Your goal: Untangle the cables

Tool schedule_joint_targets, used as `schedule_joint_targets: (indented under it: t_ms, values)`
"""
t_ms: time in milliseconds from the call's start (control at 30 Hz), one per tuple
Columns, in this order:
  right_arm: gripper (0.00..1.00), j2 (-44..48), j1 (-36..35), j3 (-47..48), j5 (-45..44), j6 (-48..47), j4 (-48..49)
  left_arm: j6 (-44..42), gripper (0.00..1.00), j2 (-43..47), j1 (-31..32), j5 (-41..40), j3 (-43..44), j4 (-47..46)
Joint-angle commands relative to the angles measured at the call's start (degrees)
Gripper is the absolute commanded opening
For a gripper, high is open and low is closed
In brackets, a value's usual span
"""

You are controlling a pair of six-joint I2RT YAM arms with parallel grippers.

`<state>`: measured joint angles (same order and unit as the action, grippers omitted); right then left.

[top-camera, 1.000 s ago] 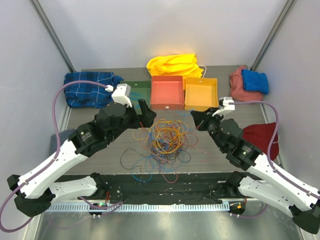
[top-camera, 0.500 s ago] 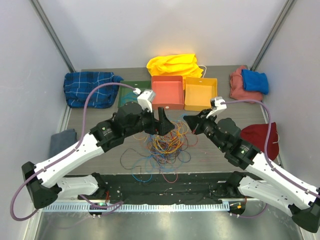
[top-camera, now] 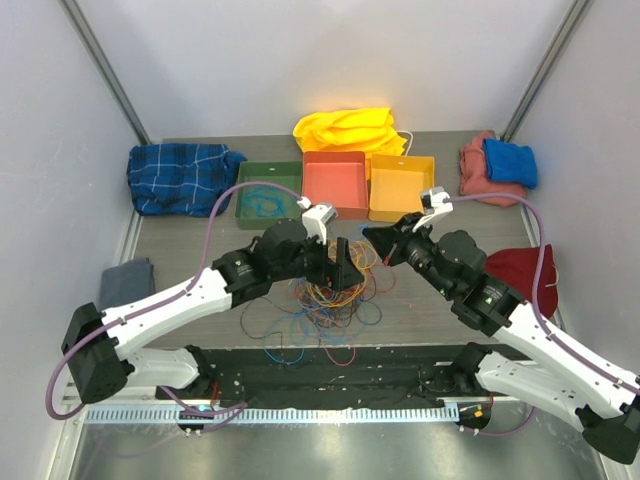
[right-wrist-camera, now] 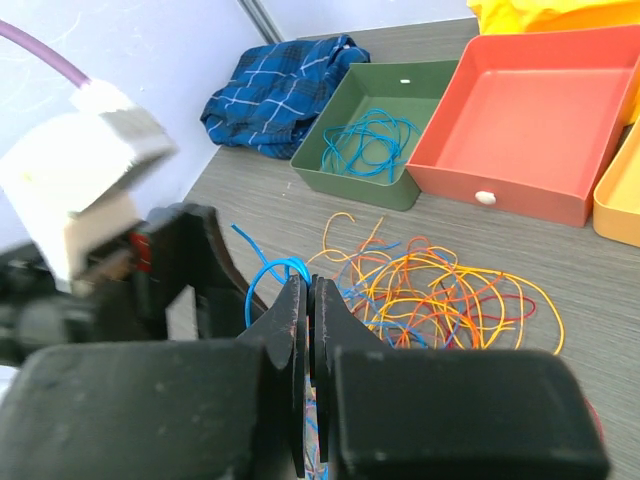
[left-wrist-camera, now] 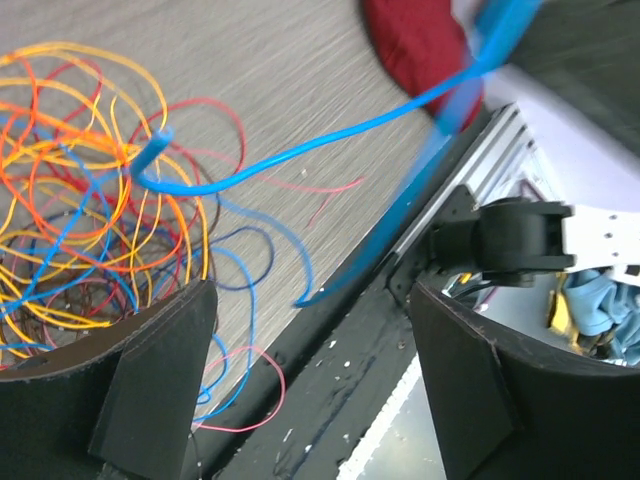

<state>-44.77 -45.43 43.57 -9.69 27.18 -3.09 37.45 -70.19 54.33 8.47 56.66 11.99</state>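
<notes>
The cables (top-camera: 330, 288) lie in a tangled pile of orange, yellow, blue, red and purple strands mid-table, also in the left wrist view (left-wrist-camera: 70, 230) and the right wrist view (right-wrist-camera: 450, 295). My right gripper (top-camera: 373, 237) is shut on a blue cable (right-wrist-camera: 262, 275) at its tip (right-wrist-camera: 308, 290), holding it above the pile's right side. That blue cable (left-wrist-camera: 300, 160) hangs slack across the left wrist view. My left gripper (top-camera: 345, 272) hovers over the pile, open and empty (left-wrist-camera: 310, 390), with loose blue and pink strands below it.
A green tray (top-camera: 283, 172) holding blue cables, a red tray (top-camera: 333, 183) and a yellow tray (top-camera: 401, 186) stand behind the pile. Cloths lie around: blue plaid (top-camera: 180, 175), yellow (top-camera: 345, 128), pink and blue (top-camera: 495, 165), dark red (top-camera: 515, 270), grey (top-camera: 125, 280).
My left arm has swung right, from beside the pile to over it. My right gripper has moved left and forward a little.
</notes>
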Motion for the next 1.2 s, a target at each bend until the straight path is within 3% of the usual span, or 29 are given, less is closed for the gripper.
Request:
schedule_joint_targets:
  t_ms: [0, 267, 333, 367, 400, 500, 1167]
  values:
    - [0.01, 0.9, 0.1, 2.8, 1.5, 0.6, 1.4, 1.5, 0.79, -0.6, 0.4, -0.5, -1.6, -7.9]
    - [0.01, 2.5, 0.0, 2.0, 1.8, -0.3, -1.0, -0.1, 0.15, 2.2, 0.3, -2.7, -1.0, -8.6]
    - [0.1, 3.1, 0.1, 1.6, 2.2, -0.5, -1.2, -0.5, 0.0, 3.9, 0.3, -3.9, -0.4, -7.9]
    - [0.22, 3.4, 0.0, 1.2, 2.1, -0.5, -1.4, -1.0, 0.0, 4.4, 0.4, -4.1, -0.2, -7.5]
    - [0.28, 3.6, 0.0, 1.0, 2.0, -0.5, -1.5, -1.3, 0.0, 5.0, 0.4, -4.4, 0.0, -7.2]
    - [0.34, 4.5, 0.0, 0.6, 1.9, -0.6, -2.1, -2.2, 0.0, 6.8, 0.3, -5.1, 0.6, -6.0]
    - [0.35, 4.4, 0.0, 1.6, 3.1, -0.3, 2.7, -3.1, 0.0, 8.5, 0.3, -5.0, 3.8, -2.8]
